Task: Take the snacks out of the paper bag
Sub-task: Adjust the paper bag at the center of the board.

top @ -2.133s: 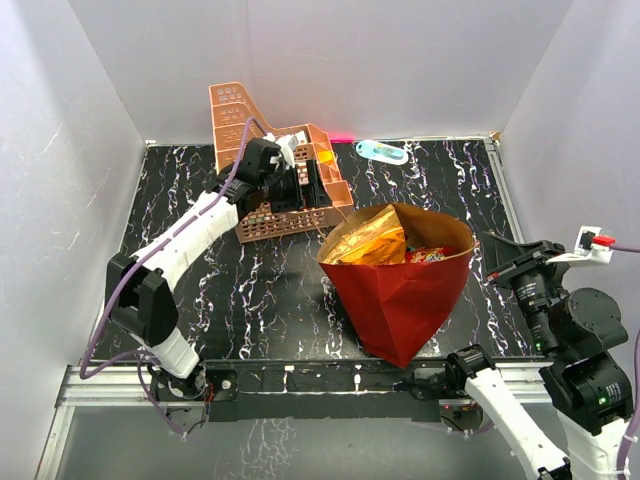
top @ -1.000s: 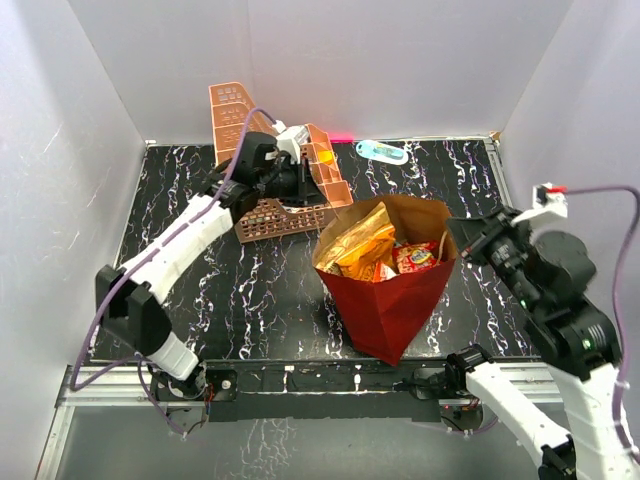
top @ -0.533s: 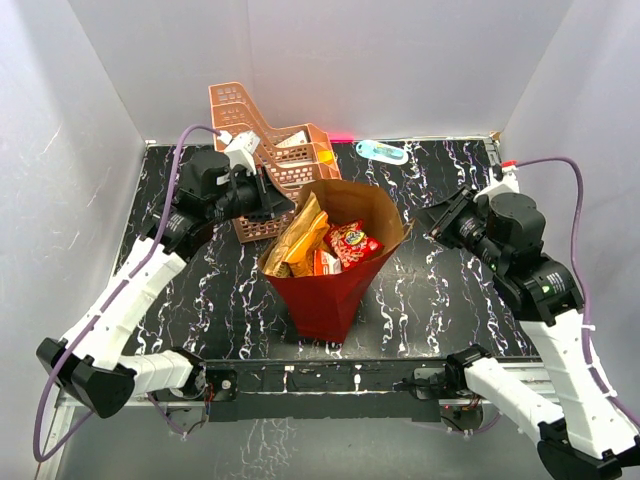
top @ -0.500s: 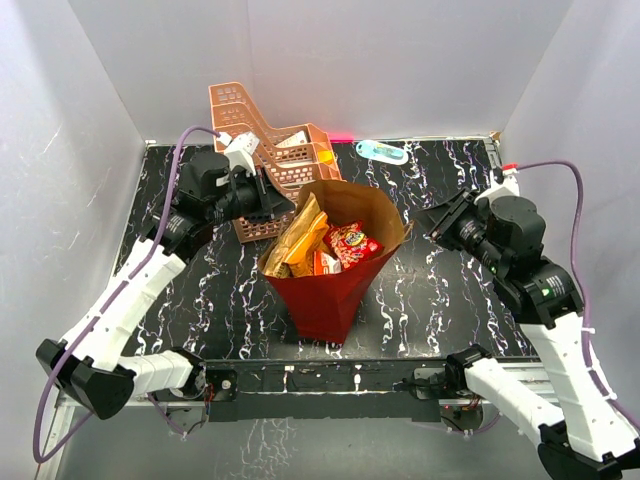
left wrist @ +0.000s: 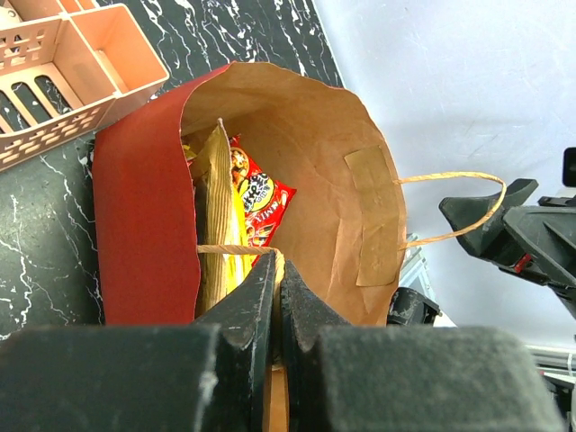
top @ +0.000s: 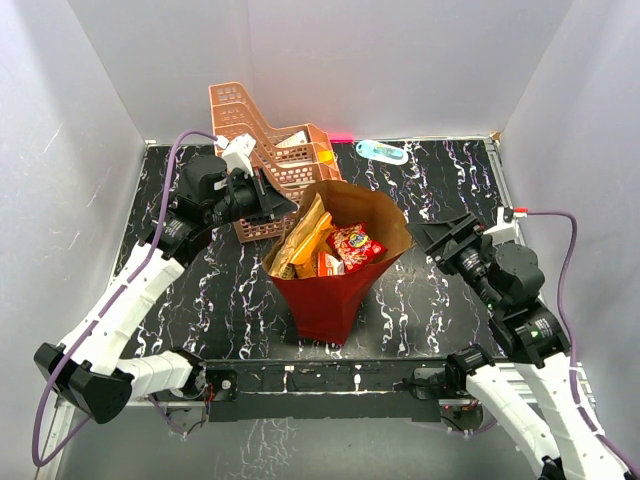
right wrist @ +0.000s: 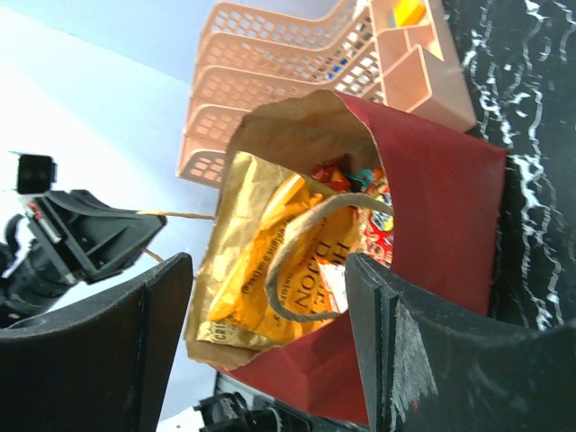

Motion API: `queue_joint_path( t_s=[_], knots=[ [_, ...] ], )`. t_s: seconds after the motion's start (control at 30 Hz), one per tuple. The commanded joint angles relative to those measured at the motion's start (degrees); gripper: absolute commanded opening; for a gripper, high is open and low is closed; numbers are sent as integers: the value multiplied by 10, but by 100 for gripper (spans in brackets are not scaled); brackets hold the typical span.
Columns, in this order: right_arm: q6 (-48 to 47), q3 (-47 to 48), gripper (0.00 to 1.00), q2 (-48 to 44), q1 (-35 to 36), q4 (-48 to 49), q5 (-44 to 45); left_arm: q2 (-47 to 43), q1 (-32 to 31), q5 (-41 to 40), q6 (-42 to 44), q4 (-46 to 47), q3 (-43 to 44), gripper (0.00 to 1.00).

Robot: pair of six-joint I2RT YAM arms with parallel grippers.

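The left gripper [left wrist: 274, 268] is closed tight on the left twine handle [left wrist: 225, 248], pinching the thin cord just over the left rim of the paper bag [top: 330, 300]. The right gripper [right wrist: 265, 270] stands open, its two fingers wide apart. In the right wrist view the right twine handle [left wrist: 450, 176] loops up loosely between them, and neither finger presses on it. From above, this gripper sits just beside the bag's right rim.

The paper bag stands upright on the black marbled table [top: 200, 270], near its middle and between the two arms, with its mouth open. The snacks are inside it. A tan-gold chip bag [top: 303, 235] stands on edge against the left wall, and a red packet [top: 355, 243] lies to its right. Smaller packets below them are too hidden to tell apart.

A peach rack [top: 250, 110] stands just beyond the bag to the far left. A small blue-green bottle [top: 382, 151] lies at the table's far edge, well apart from the bag.
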Motion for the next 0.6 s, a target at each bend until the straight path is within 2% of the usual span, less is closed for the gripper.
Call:
queue_joint_path(
  t_s=[0.0,0.27,0.33,0.43,0.57],
  knots=[
    [55,-59,72,-30,2,201,-5,-29,1,25,-11,45,-1,0],
    [29,-159,65,-19,1,416,-27,-29,0,28,-9,42,9,0],
    [13,-180,59,-13,1,477,-39,-31,0,27,-8,42,10,0],
    [10,-178,47,-10,2,480,-32,-32,0,26,-8,39,16,0],
    [18,-188,42,-24,2,486,-6,-37,0,25,-10,40,15,0]
  ],
)
